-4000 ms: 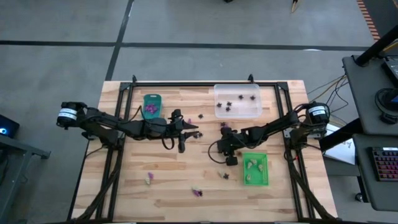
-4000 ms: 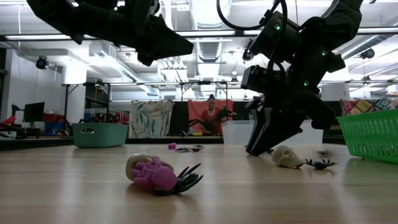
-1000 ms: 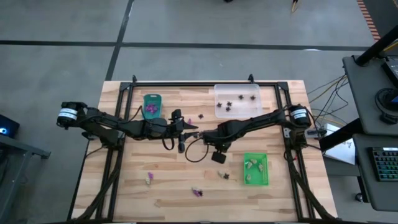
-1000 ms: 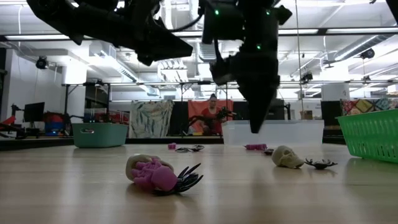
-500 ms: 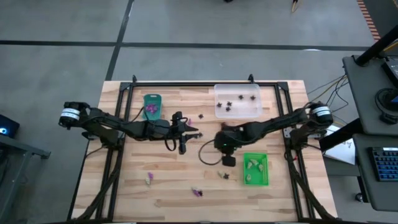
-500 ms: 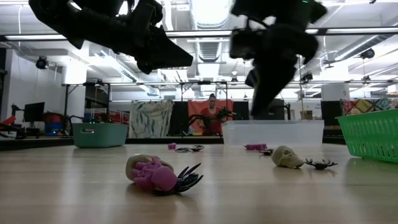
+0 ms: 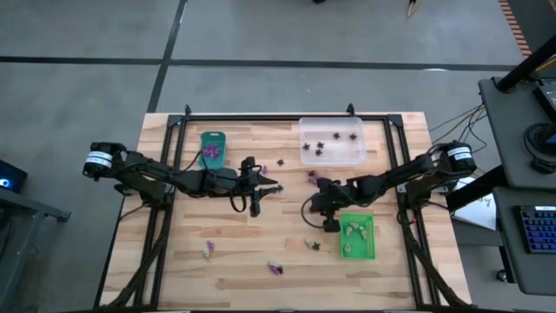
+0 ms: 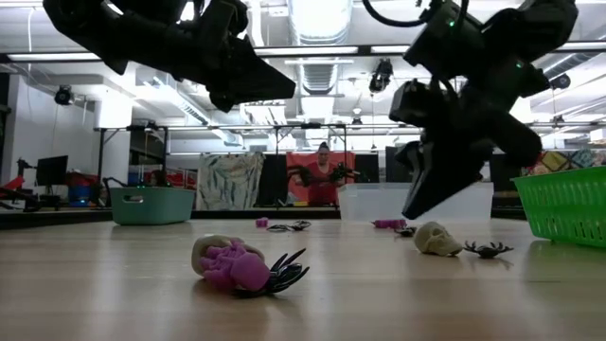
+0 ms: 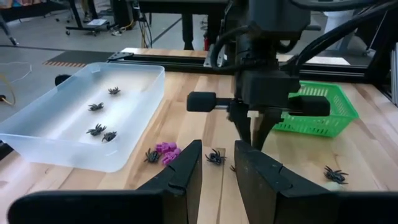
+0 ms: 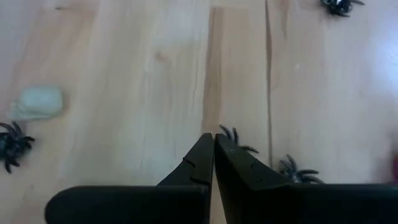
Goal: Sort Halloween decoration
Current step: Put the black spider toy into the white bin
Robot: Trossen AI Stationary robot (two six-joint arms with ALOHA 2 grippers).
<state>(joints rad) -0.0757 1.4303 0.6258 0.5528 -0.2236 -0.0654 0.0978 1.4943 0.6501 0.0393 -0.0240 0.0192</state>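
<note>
1. Wooden planks make up the desk [image 7: 234, 235], with a black frame around it and grey floor beyond; in the low view a workshop room lies behind, where a person [image 8: 323, 177] in red stands far off
2. Right pincer [image 7: 331, 224] hangs just above the desk, its two fingers pressed together with nothing between them
3. Right under its tips in the right wrist view lie two black spiders [image 10: 297, 169], and a pale cream-green skull [image 10: 36, 102] sits off to one side with another black spider [image 10: 13, 144] beside it
4. Just beside the right pincer, on the side away from the left arm, is the bright green tray [image 7: 357, 248] with pale pieces inside
5. Farther from the right pincer, toward the desk's far edge, the clear tray [image 7: 332, 154] holds several black spiders
6. Left pincer [image 7: 276, 185] hovers near the desk's middle, well apart from the right one, its fingers a little apart and gripping nothing
7. Ahead of the left pincer, in its wrist view, a purple trinket [image 9: 166, 151] lies next to a black spider, close to the clear tray's wall
8. Behind the left pincer, along its arm, the teal tray [image 7: 212, 137] holds purple pieces
9. Nearest the low camera, a pale skull, a purple piece [image 8: 234, 266] and a black spider lie bunched together, touching
</note>
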